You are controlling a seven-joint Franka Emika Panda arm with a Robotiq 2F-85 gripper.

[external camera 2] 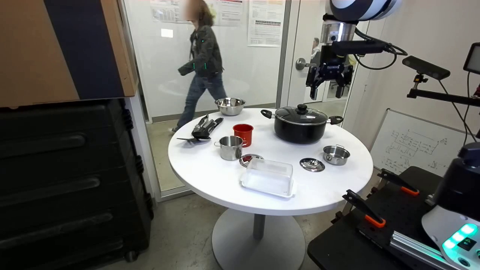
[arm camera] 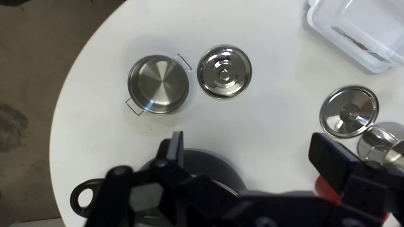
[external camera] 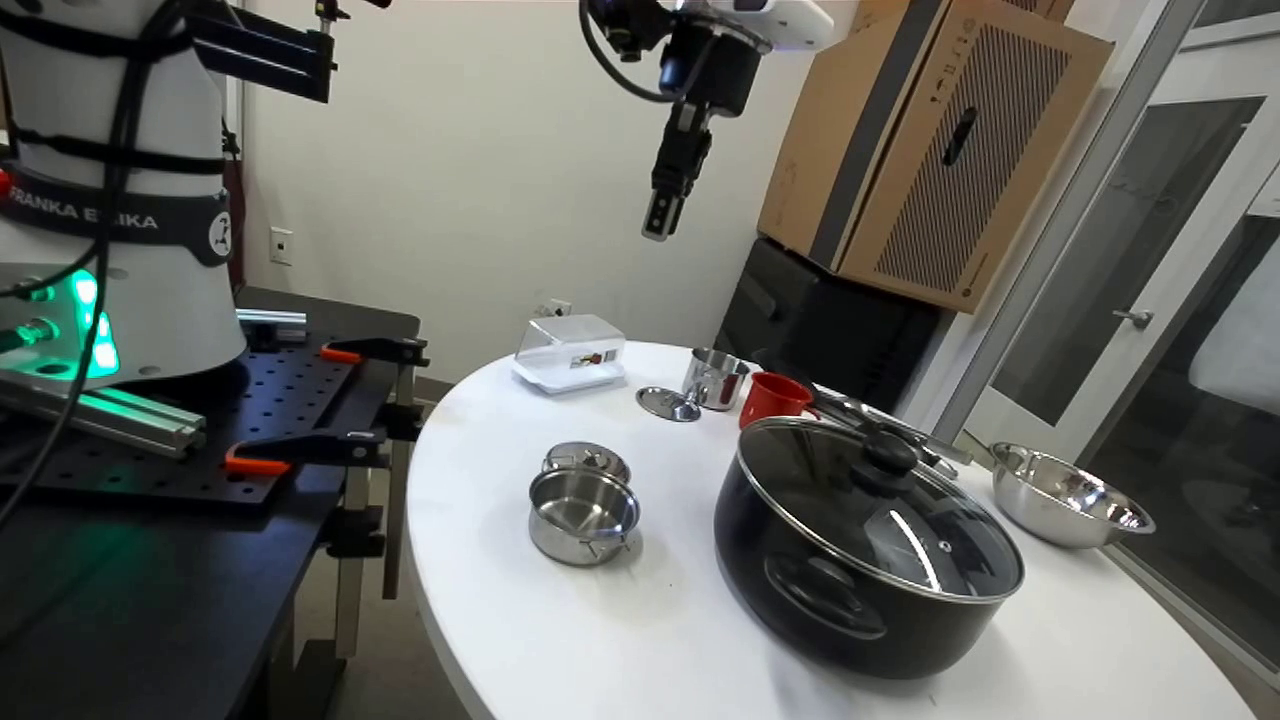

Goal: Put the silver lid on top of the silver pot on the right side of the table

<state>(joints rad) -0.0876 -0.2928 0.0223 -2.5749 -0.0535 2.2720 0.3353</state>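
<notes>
Two small round silver lids lie flat on the table. One silver lid (external camera 2: 312, 164) lies beside a low silver pot (external camera 2: 336, 155) with wire handles; in the wrist view this lid (arm camera: 224, 72) is just right of the pot (arm camera: 158, 84), knob up. The pot is upright and uncovered. Another silver lid (external camera 2: 247, 160) lies beside a taller silver pot (external camera 2: 231, 148); it also shows in the wrist view (arm camera: 349, 111). My gripper (external camera 2: 326, 93) is open and empty, high above the table; its fingers (arm camera: 246, 140) are wide apart in the wrist view.
A large black pot (external camera: 830, 600) with a glass lid stands near the low pot. A red mug (external camera 2: 243, 135), black-handled utensils (external camera 2: 204, 129), a steel bowl (external camera 2: 230, 107) and a clear plastic box (external camera 2: 268, 178) are also on the round white table (external camera 2: 210, 183). A person (external camera 2: 204, 56) walks behind the glass.
</notes>
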